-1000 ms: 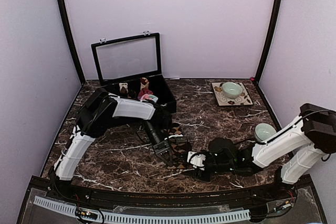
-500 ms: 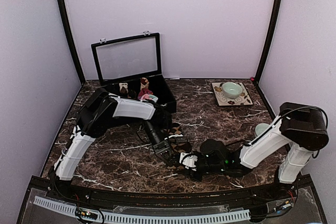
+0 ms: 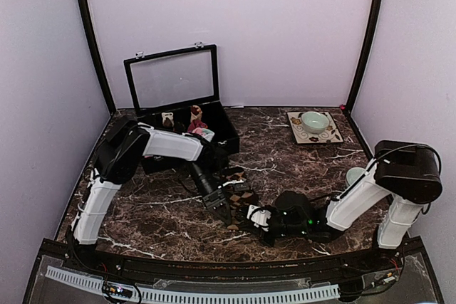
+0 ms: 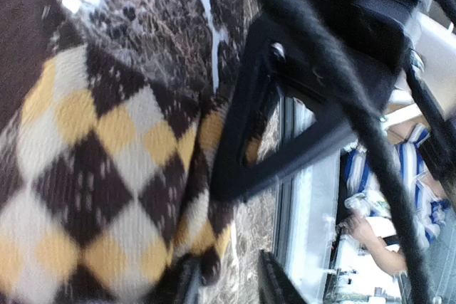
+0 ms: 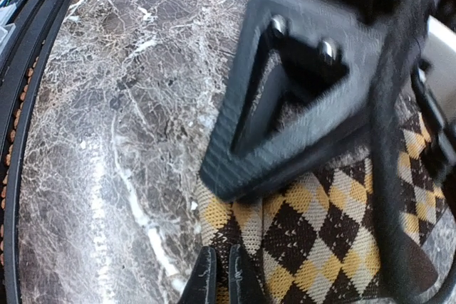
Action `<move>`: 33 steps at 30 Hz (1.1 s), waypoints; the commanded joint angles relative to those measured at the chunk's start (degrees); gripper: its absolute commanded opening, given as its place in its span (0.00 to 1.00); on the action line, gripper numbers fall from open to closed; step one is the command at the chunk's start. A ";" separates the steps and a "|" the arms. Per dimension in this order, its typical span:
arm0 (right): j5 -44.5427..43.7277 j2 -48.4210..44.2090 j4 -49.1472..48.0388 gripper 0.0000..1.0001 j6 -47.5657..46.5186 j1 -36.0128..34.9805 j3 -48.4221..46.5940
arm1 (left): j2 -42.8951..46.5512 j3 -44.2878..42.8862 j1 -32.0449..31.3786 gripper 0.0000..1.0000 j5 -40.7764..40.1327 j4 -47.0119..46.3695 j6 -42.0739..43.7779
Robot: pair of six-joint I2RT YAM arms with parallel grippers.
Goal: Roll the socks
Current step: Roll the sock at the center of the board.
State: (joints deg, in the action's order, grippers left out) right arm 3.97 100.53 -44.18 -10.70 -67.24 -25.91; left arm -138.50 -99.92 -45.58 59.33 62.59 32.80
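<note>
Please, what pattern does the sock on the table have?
The sock: brown and tan diamonds; right wrist view.

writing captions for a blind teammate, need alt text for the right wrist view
The right gripper is shut on the edge of a brown and tan diamond-check sock lying on a dark marble table. Above it, blurred, the left gripper reaches over the same sock.

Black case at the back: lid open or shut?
Open. The lid stands upright behind the black case, and sock bundles show inside.
</note>
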 commanded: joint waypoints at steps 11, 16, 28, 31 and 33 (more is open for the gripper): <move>13.50 -0.29 3.78 0.00 21.95 5.45 5.87 | 31.27 27.75 3.87 0.46 -29.04 -38.71 -5.67; 20.75 1.76 4.06 0.00 26.51 8.62 4.82 | 28.57 24.64 8.12 0.82 -30.31 -35.99 -8.80; 30.77 8.08 12.82 0.00 35.36 16.95 0.00 | 37.62 32.16 3.54 0.99 -38.03 -45.60 -1.49; 31.26 9.30 14.31 0.00 36.65 18.08 -0.22 | 43.99 39.40 0.81 0.99 -38.17 -53.62 2.60; 31.85 10.35 14.85 0.00 37.74 18.77 -0.36 | 41.85 36.55 0.16 0.99 -35.98 -49.47 2.83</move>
State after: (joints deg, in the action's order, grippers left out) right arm 39.03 106.06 -43.03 23.81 -50.46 -27.86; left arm -98.63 -63.02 -43.05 21.98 13.06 31.97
